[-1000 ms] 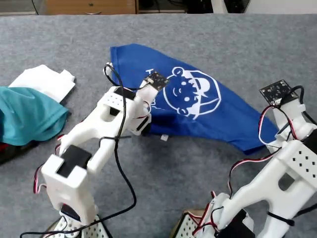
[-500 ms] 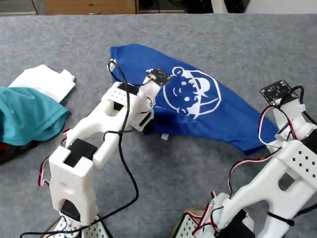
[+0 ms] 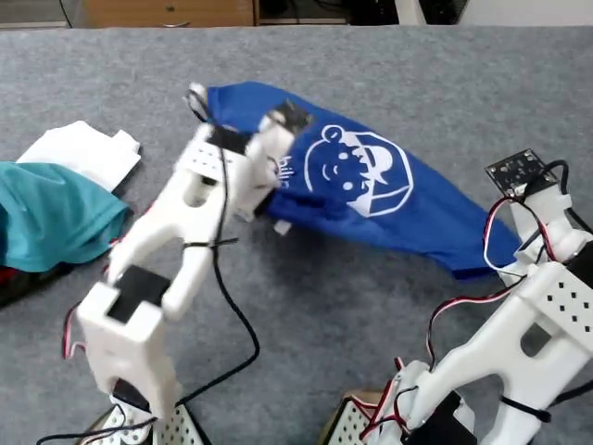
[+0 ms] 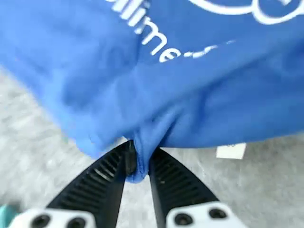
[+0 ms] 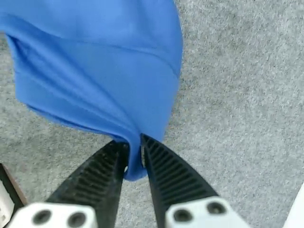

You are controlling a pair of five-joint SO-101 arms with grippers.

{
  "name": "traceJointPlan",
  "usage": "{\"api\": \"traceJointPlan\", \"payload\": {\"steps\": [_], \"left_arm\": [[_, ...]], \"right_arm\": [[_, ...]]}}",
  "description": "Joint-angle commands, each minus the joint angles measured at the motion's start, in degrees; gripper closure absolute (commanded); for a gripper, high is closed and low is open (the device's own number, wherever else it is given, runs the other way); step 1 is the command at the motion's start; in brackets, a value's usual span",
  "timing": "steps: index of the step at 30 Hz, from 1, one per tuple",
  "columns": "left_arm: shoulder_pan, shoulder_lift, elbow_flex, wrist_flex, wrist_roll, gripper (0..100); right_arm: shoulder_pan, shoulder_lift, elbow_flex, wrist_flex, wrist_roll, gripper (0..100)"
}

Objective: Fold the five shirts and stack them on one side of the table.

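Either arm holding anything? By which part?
Both hold the blue shirt: left gripper pinches a fold of its near edge, right gripper its tapered end.

Blue shirt (image 3: 398, 209): matt knit cloth, smooth white print. Pinching it, left gripper (image 4: 137, 156) and right gripper (image 5: 134, 145): ribbed black matt plastic. Beneath both, table cover (image 3: 306, 306): grey, rough, felt-like pile.

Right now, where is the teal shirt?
In the high view, the teal shirt lies at the left edge, next to the white shirt and well left of the blue shirt.
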Motion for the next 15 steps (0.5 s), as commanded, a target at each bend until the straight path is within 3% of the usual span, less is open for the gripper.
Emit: {"api": "traceJointPlan", "payload": {"steps": [1, 7, 15], "left_arm": [[-1.5, -11.8, -6.9, 7.1, 3.8, 98], [-2.5, -25.5, -11.1, 10.7, 10.5, 98], [-3.5, -35.3, -16.2, 11.9, 8.8, 98]], "right_arm": [[-1.8, -0.2, -4.5, 0.6, -1.3, 99.7], [-10.2, -0.2, -14.0, 1.0, -11.3, 99.7], [-20.4, 0.0, -32.2, 0.7, -18.6, 99.7]]}}
